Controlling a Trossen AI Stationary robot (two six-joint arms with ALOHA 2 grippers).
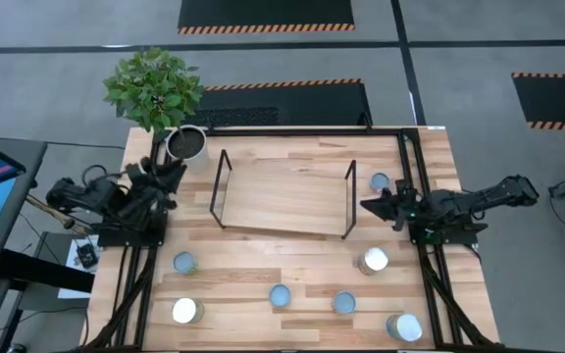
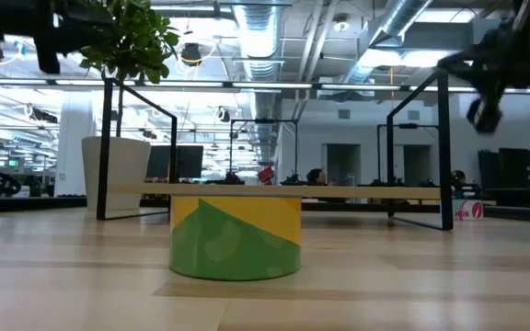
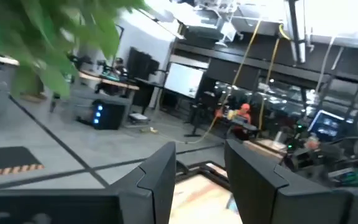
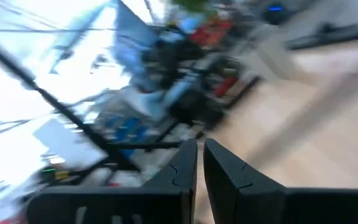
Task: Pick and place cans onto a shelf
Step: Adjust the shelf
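Here my right gripper [image 1: 369, 205] hangs beside the shelf [image 1: 282, 196], fingers nearly together, holding nothing; my left gripper [image 1: 172, 169] waits parted by the plant pot [image 1: 186, 143]. Seven cans [image 1: 279, 296] sit on the tabletop [image 1: 263, 260].

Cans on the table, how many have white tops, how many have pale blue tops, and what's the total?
White-topped cans: 3
Pale-blue-topped cans: 4
Total: 7, none on the shelf
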